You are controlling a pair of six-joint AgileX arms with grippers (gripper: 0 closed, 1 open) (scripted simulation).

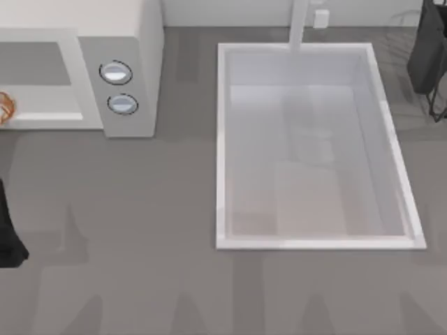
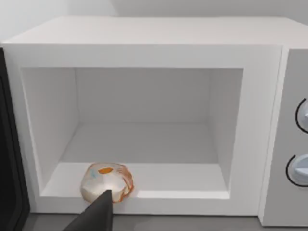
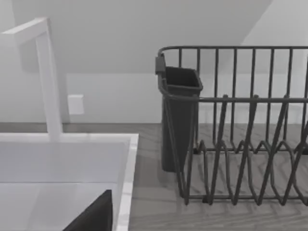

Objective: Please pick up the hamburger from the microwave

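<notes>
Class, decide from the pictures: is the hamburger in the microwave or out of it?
In. The hamburger sits on the floor of the open microwave cavity, at its front edge, just ahead of the left gripper.

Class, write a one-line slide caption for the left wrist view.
Hamburger at the front edge of the open microwave cavity, just ahead of the left arm.

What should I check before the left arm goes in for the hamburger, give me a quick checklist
1. Microwave cavity open to the front: ok.
2. Hamburger within sight: ok, it sits at the cavity's front lip.
3. Left hand lined up: ok, one dark fingertip shows just in front of the hamburger.
4. Left hand open wide enough: cannot tell.
5. Path between hand and hamburger free: ok.
6. Right arm out of the way: ok, it looks toward the sink and dish rack, far from the microwave.
</notes>
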